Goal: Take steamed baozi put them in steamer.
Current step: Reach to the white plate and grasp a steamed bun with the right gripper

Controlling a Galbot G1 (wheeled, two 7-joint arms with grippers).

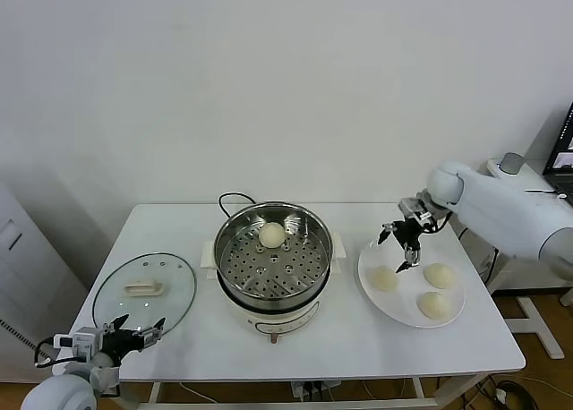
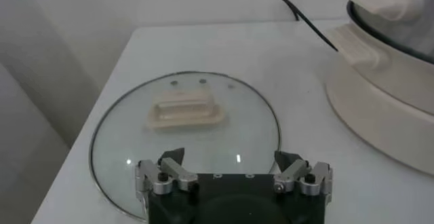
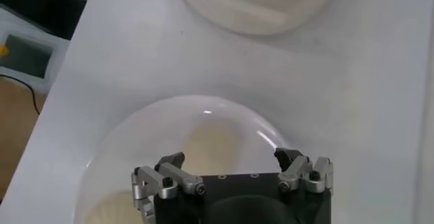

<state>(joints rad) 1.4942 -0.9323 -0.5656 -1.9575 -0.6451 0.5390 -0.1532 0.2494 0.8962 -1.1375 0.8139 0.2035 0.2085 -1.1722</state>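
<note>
Head view: right gripper (image 1: 400, 249), jaws released, poised over the plate's (image 1: 407, 310) ten-o'clock baozi (image 1: 383, 278) to grasp it; left gripper (image 1: 132, 332), likewise released, idled beside the lid (image 1: 143, 293).

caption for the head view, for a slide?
Open right gripper hovers above three baozi on the plate; one baozi sits in the steamer.

I see a white table (image 1: 179, 343) against a plain white wall (image 1: 269, 79). At three o'clock, a dark monitor edge (image 1: 565, 155); wooden floor (image 1: 537, 397) at five o'clock.
</note>
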